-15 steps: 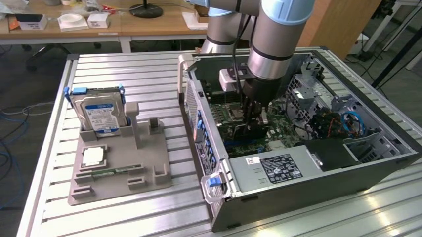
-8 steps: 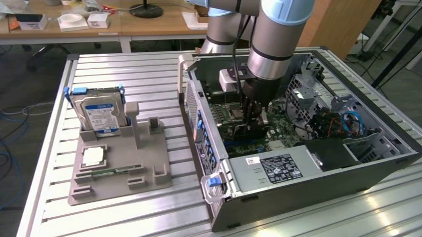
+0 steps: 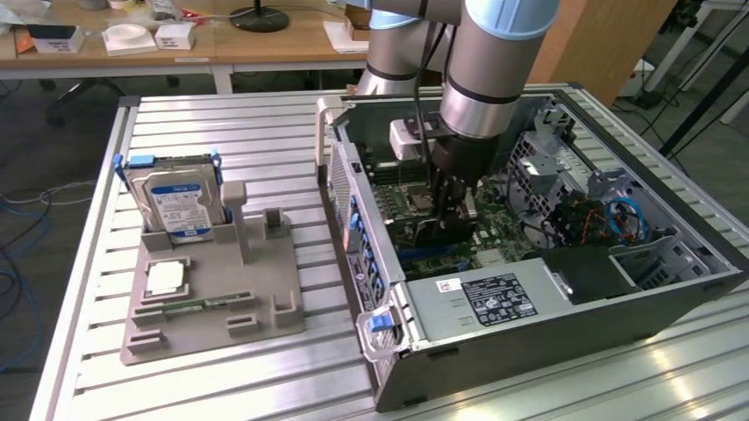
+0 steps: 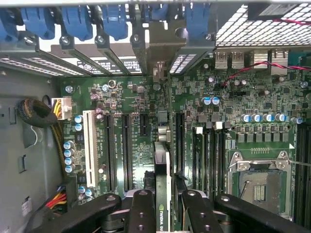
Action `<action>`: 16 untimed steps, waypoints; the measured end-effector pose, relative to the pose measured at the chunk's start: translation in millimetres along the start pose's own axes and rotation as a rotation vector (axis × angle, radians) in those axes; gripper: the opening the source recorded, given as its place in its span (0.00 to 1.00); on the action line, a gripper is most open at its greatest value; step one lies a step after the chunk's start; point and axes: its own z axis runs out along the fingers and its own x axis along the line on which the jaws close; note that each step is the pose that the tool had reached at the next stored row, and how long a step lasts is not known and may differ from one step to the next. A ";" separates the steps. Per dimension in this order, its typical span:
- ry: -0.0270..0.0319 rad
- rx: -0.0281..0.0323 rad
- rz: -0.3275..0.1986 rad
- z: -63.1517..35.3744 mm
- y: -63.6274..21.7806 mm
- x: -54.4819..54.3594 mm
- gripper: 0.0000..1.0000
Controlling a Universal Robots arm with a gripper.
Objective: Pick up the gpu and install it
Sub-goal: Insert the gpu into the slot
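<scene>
**Gripper (image 3: 448, 217) pinches gpu (image 3: 436, 239) inside open computer case (image 3: 562, 333)**

Reaching straight down, the silver-and-blue arm (image 3: 492, 70) stands upright over the open tower. Its wrist and black fingers are below the case's rim, about midway along the green motherboard (image 3: 404, 189). In the wrist view the two black fingers (image 4: 141, 208) press on either side of the card, clamping it between them. The gpu is held thin edge-on, so little of it shows: a green board edge and a dark strip with a green logo between the finger pads. It runs in line with the long black expansion slots (image 4: 125, 150); whether it touches a slot cannot be told. Beyond it, blue slot clips (image 4: 77, 22) line the case's rear wall.

Nearest in the exterior view, on its left, a grey fixture tray (image 3: 199, 338) lies on the slatted metal table (image 3: 234, 123), well apart from the gripper. The tray carries a narrow green memory stick (image 3: 199, 305) and, farther back, an upright silver hard drive (image 3: 175, 206) with a blue-white label. The case sits just beside the tray on the exterior view's right, its labelled power supply (image 3: 497, 298) at the near end. Wooden desks (image 3: 269, 44) stand beyond the table.
</scene>
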 end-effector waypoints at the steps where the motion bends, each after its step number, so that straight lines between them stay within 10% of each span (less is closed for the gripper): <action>1: 0.0003 0.0000 0.000 0.4 0.0 0.0 0.26; 16: 0.0039 0.0002 0.000 6.8 0.6 -1.2 0.26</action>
